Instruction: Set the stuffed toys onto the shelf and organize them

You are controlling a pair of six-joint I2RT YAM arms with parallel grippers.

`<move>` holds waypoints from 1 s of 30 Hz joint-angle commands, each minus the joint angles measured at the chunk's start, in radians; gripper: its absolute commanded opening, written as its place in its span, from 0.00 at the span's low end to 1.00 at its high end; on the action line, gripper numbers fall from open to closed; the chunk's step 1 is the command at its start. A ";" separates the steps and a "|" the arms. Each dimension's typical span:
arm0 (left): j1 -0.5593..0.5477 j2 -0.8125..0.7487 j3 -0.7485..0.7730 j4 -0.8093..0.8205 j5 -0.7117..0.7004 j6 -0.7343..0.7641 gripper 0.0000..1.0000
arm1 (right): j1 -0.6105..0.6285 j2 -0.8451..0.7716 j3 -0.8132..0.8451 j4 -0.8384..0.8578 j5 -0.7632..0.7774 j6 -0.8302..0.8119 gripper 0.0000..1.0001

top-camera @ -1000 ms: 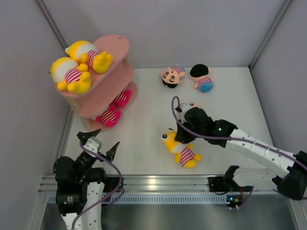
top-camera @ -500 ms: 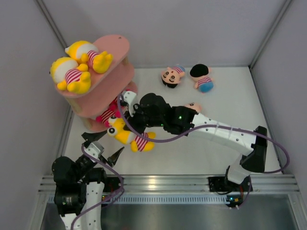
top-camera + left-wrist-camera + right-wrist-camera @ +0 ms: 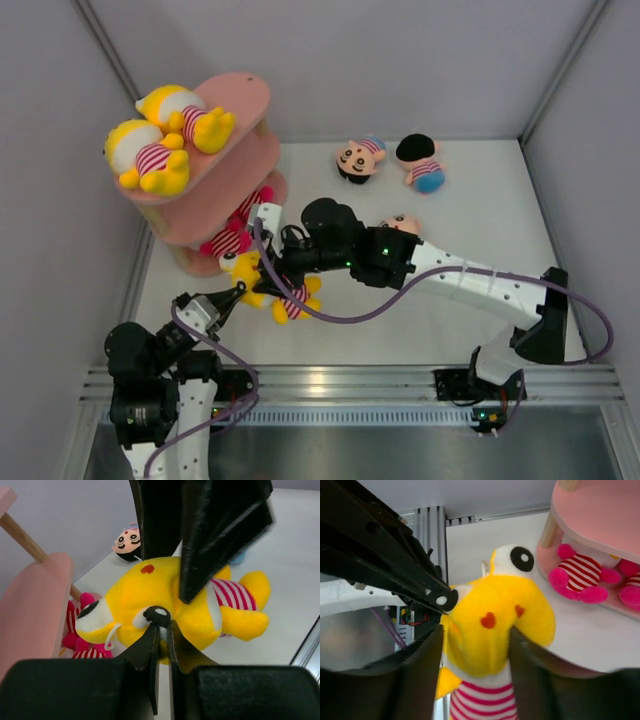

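Observation:
A yellow stuffed toy [image 3: 268, 285] [image 3: 165, 590] [image 3: 495, 625] in a red-and-white striped shirt hangs just in front of the pink shelf [image 3: 240, 95] [image 3: 30, 595] [image 3: 600, 515]. My right gripper [image 3: 274, 272] [image 3: 476, 635] is opening at its neck, a finger on each side. My left gripper [image 3: 233, 296] [image 3: 164, 630] is shut on the edge of its head beside a black eye. Two yellow toys [image 3: 150, 155] lie on the top tier. Magenta toys [image 3: 228, 243] [image 3: 575, 577] lie on the bottom tier.
Two pink-faced toys [image 3: 358, 158] [image 3: 420, 162] lie at the back of the table; a third [image 3: 402, 224] peeks from behind the right arm. Grey walls close in the left, right and back. An aluminium rail [image 3: 330, 385] runs along the near edge.
The right arm carried the yellow toy from mid-table to the shelf's front, then slightly nearer. The left gripper rose and shut on the toy's head.

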 commanded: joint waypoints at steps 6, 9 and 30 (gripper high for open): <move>-0.001 0.024 0.010 0.203 -0.214 -0.196 0.06 | -0.112 -0.296 -0.396 0.300 0.026 0.333 0.80; -0.003 0.019 -0.001 0.279 -0.196 -0.297 0.06 | -0.273 -0.422 -0.654 0.571 -0.165 0.520 0.81; -0.001 0.110 0.070 0.621 -0.193 -0.684 0.06 | -0.129 -0.418 -0.672 0.712 -0.137 0.133 0.81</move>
